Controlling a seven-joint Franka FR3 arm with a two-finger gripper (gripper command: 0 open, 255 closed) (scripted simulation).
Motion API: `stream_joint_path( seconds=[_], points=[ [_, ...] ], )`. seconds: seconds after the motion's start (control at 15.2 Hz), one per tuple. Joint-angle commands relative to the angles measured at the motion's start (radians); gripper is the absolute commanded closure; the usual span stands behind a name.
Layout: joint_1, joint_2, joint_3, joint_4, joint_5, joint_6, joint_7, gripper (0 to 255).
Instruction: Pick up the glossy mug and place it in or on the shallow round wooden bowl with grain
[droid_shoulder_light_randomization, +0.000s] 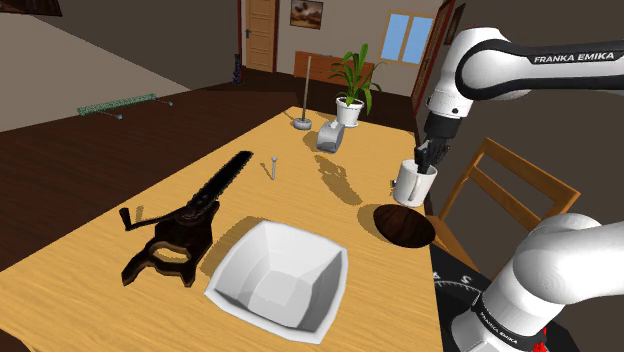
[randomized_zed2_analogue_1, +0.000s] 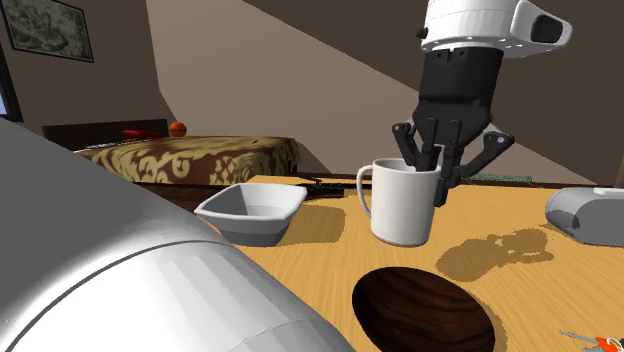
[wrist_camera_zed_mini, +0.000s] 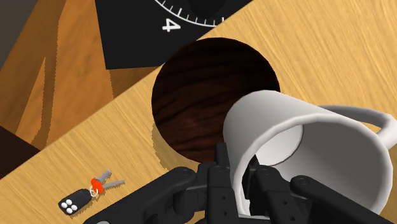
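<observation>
A glossy white mug (droid_shoulder_light_randomization: 413, 184) (randomized_zed2_analogue_1: 402, 205) (wrist_camera_zed_mini: 318, 153) hangs in my black gripper (droid_shoulder_light_randomization: 430, 160) (randomized_zed2_analogue_1: 440, 170) (wrist_camera_zed_mini: 245, 181), which is shut on the mug's rim, one finger inside and one outside. The mug is lifted off the wooden table (droid_shoulder_light_randomization: 300, 190), tilted a little, with its handle pointing away from the fingers. The shallow round dark wooden bowl (droid_shoulder_light_randomization: 403, 226) (randomized_zed2_analogue_1: 425, 310) (wrist_camera_zed_mini: 203, 95) lies on the table near its edge, close beside and below the mug. In the wrist view the mug overlaps the bowl's rim.
A white square bowl (droid_shoulder_light_randomization: 278, 275) (randomized_zed2_analogue_1: 250, 210) and a black saw-like tool (droid_shoulder_light_randomization: 190, 220) lie toward the shoulder view's left. A grey object (droid_shoulder_light_randomization: 330, 137) (randomized_zed2_analogue_1: 590, 215), a potted plant (droid_shoulder_light_randomization: 352, 90) and a screw (droid_shoulder_light_randomization: 271, 167) sit farther back. Keys (wrist_camera_zed_mini: 86, 194) lie by the bowl. A wooden chair (droid_shoulder_light_randomization: 510, 180) stands beyond the edge.
</observation>
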Motion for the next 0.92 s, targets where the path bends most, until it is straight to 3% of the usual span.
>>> stream_joint_path(
  seconds=[0.0, 0.86],
  points=[
    [-0.025, -0.029, -0.043, -0.021, -0.034, -0.01, -0.048, 255],
    [-0.029, -0.006, -0.051, -0.17, -0.04, 0.162, -0.056, 255]
  ],
)
